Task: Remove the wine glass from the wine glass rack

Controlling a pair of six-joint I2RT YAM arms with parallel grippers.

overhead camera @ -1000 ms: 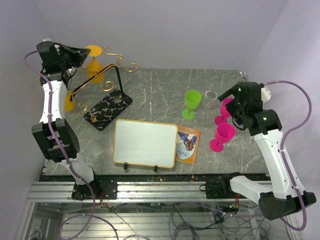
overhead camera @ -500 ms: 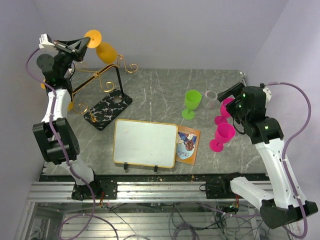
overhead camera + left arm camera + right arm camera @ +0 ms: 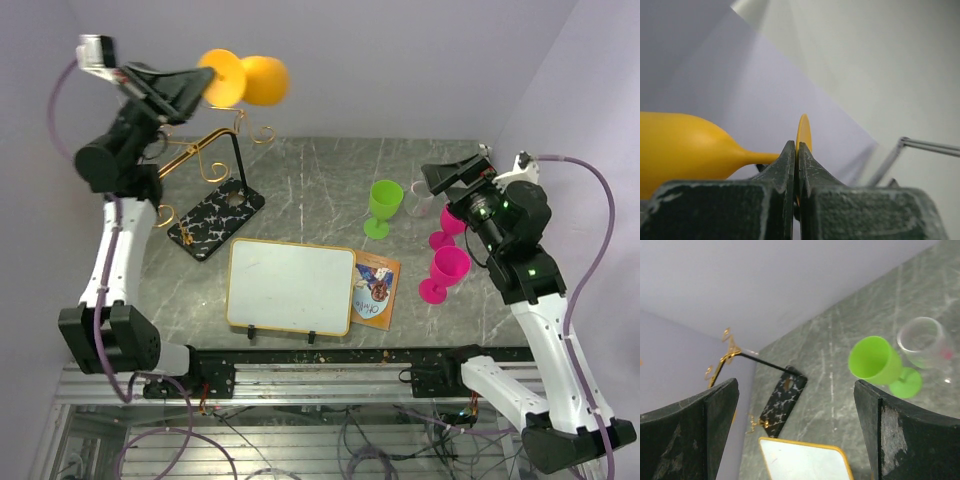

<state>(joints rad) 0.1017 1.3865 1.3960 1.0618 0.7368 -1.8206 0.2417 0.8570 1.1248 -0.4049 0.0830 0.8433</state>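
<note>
While my left hand point(image 3: 203, 84) is pinching its foot disc, the yellow wine glass point(image 3: 262, 80) is hanging sideways — clear of the wine glass rack point(image 3: 215, 215).

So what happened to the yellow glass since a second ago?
The left hand, shut on the yellow wine glass by its foot, lifted it up and rightward off the wine glass rack; it now hangs sideways in the air. The right hand, open, shifted a little. The green glass, pink glasses and whiteboard stayed put.
</note>
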